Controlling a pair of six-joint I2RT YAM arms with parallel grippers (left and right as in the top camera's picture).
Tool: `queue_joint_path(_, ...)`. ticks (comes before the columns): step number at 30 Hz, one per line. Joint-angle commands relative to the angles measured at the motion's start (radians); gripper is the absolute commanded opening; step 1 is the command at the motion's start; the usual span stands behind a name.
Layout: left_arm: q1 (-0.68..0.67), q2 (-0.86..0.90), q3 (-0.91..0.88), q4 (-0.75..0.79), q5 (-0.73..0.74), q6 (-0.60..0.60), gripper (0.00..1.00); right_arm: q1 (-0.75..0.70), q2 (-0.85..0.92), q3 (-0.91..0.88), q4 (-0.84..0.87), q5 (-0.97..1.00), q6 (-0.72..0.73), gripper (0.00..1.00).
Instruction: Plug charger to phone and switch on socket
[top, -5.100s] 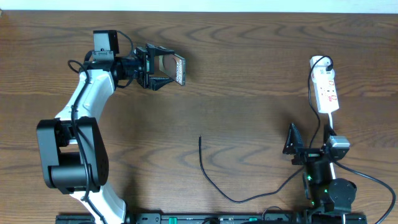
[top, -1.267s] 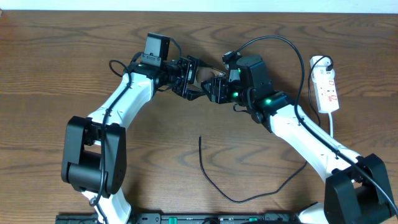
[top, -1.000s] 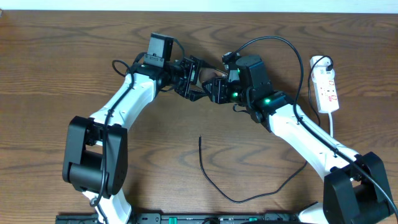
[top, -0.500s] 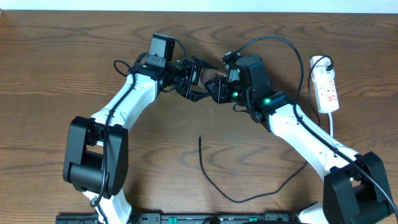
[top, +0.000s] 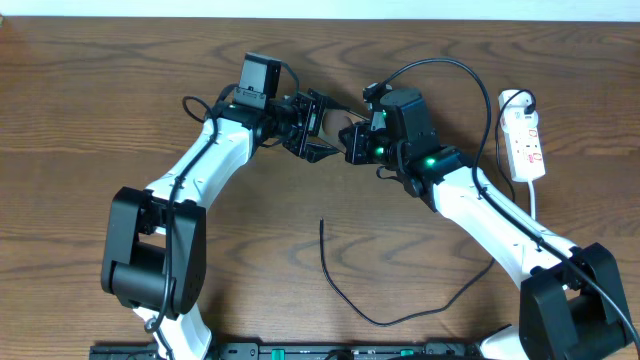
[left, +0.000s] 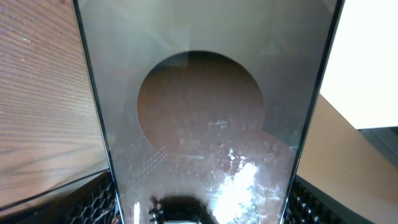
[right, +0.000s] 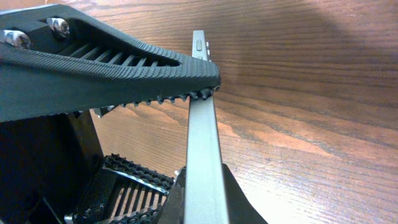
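The phone (left: 205, 124) is held up off the table between both grippers at the back middle. It fills the left wrist view as a glossy grey slab with a brown round patch. My left gripper (top: 322, 125) grips it across its width, with black fingers (left: 93, 199) at both sides. My right gripper (top: 352, 140) is shut on the phone's thin body, seen edge-on (right: 200, 124) in the right wrist view. In the overhead view the grippers mostly hide the phone. The charger (top: 345, 290) lies loose on the table, its tip (top: 321, 222) pointing away. The socket (top: 525, 145) lies at the far right.
The socket's white cord (top: 531, 205) runs down toward the right arm's base. The wooden table (top: 120, 60) stretches wide to the left and front. The left gripper's ribbed finger (right: 112, 62) crosses the top left of the right wrist view.
Over the last second my right gripper has closed its jaws onto the phone. The left gripper has kept its hold. Both arms stayed almost still.
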Motion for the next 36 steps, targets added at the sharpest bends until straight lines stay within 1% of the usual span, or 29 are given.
queue_joint_path(1, -0.021, -0.016, 0.021, 0.002, 0.043, -0.008, 0.08, 0.013, 0.008, 0.020, 0.014, -0.041, -0.021, 0.01)
queue_joint_path(4, -0.021, -0.016, 0.021, 0.002, 0.043, -0.007, 0.07, 0.013, 0.008, 0.020, 0.015, -0.035, -0.021, 0.01)
queue_joint_path(5, -0.021, -0.016, 0.021, 0.002, 0.043, -0.003, 0.14, 0.012, 0.008, 0.020, 0.014, -0.030, -0.021, 0.01)
queue_joint_path(8, -0.016, -0.016, 0.021, 0.002, 0.043, 0.019, 0.66, 0.007, 0.008, 0.020, 0.014, -0.014, -0.021, 0.01)
queue_joint_path(10, -0.008, -0.016, 0.021, 0.002, 0.044, 0.032, 0.88, -0.003, 0.008, 0.020, 0.014, -0.012, -0.021, 0.01)
queue_joint_path(11, -0.002, -0.016, 0.021, 0.002, 0.045, 0.042, 0.91, -0.011, 0.008, 0.020, 0.014, -0.012, -0.021, 0.01)
queue_joint_path(16, 0.038, -0.016, 0.021, 0.002, 0.113, 0.058, 0.91, -0.064, 0.008, 0.020, 0.014, -0.011, -0.008, 0.01)
queue_joint_path(19, 0.064, -0.016, 0.021, 0.013, 0.167, 0.069, 0.91, -0.100, 0.008, 0.020, 0.014, -0.012, 0.063, 0.01)
queue_joint_path(20, 0.077, -0.016, 0.021, 0.017, 0.185, 0.072, 0.91, -0.114, 0.008, 0.020, 0.015, -0.012, 0.120, 0.01)
queue_joint_path(28, 0.120, -0.016, 0.021, 0.043, 0.202, 0.076, 0.92, -0.132, 0.008, 0.020, 0.016, -0.013, 0.406, 0.01)
queue_joint_path(30, 0.122, -0.016, 0.021, 0.080, 0.202, 0.089, 0.92, -0.130, 0.008, 0.020, 0.022, -0.013, 0.500, 0.01)
queue_joint_path(33, 0.125, -0.016, 0.021, 0.171, 0.202, 0.117, 0.92, -0.128, 0.008, 0.020, 0.032, -0.015, 0.681, 0.01)
queue_joint_path(36, 0.135, -0.016, 0.021, 0.248, 0.202, 0.117, 0.92, -0.128, 0.008, 0.020, 0.061, -0.038, 0.805, 0.01)
